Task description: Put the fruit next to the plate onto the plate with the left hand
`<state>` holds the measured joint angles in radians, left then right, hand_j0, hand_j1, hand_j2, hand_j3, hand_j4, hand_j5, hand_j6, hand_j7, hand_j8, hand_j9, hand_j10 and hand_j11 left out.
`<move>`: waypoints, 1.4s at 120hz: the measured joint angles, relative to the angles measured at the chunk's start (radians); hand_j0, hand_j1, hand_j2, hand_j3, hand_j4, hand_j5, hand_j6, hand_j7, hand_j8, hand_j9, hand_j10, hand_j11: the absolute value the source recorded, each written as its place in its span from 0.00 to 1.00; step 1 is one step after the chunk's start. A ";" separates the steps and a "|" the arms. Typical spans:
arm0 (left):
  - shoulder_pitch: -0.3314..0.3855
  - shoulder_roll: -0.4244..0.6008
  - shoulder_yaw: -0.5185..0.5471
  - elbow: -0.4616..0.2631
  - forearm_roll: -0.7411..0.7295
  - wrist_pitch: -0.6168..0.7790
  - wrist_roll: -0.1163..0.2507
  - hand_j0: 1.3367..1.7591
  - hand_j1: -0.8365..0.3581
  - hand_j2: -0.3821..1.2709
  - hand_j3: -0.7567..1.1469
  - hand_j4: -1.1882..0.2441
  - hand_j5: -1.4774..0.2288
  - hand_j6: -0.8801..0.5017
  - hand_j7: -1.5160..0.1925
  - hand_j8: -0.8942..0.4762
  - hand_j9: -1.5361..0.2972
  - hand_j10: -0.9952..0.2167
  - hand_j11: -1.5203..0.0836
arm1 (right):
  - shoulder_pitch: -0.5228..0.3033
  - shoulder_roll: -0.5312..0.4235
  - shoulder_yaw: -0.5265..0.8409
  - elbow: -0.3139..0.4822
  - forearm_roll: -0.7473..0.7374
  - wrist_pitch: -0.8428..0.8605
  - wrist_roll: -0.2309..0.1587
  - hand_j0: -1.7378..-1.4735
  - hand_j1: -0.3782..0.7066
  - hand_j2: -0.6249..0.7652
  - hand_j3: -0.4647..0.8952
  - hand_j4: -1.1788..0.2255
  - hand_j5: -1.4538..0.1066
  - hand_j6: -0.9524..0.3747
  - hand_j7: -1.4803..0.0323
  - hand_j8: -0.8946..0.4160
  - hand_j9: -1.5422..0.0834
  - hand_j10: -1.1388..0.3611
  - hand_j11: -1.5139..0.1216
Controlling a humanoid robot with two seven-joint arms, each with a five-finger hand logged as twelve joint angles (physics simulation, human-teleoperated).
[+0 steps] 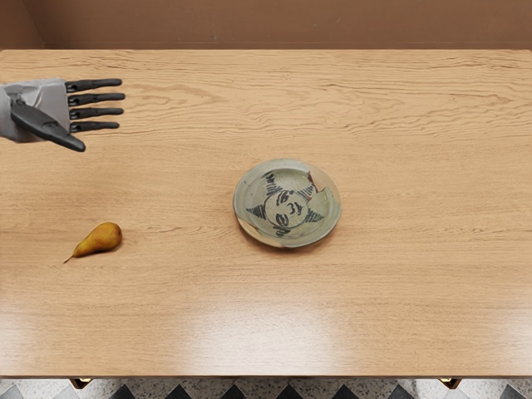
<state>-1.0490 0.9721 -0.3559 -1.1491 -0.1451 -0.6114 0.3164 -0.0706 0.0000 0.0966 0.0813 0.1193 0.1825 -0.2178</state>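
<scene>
Pear (100,239) lies on its side well left of the plate (287,203), untouched; the left hand (65,110) hovers beyond it, fingers spread flat and empty, apparently ready to reach down.

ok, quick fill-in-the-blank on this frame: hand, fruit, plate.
1. The pear lies on the picture's ____ (left/right) side of the plate.
2. The left hand holds nothing; its fingers are ____ (open/shut).
3. The pear's stem points ____ (toward/away from) the plate.

Missing words: left; open; away from.
</scene>
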 joint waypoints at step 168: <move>0.103 -0.009 0.000 -0.534 0.909 0.496 0.294 0.76 0.95 0.24 0.40 0.79 0.83 0.60 0.85 0.61 0.81 0.78 0.91 | 0.002 0.000 -0.007 0.000 -0.006 0.000 0.000 0.30 0.03 0.45 0.34 0.84 0.93 0.72 0.98 0.68 0.95 0.76 0.93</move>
<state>-0.9456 0.9631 -0.3564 -1.6836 0.7644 -0.1158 0.6102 -0.0690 0.0000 0.0893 0.0813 0.1136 0.1825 -0.2178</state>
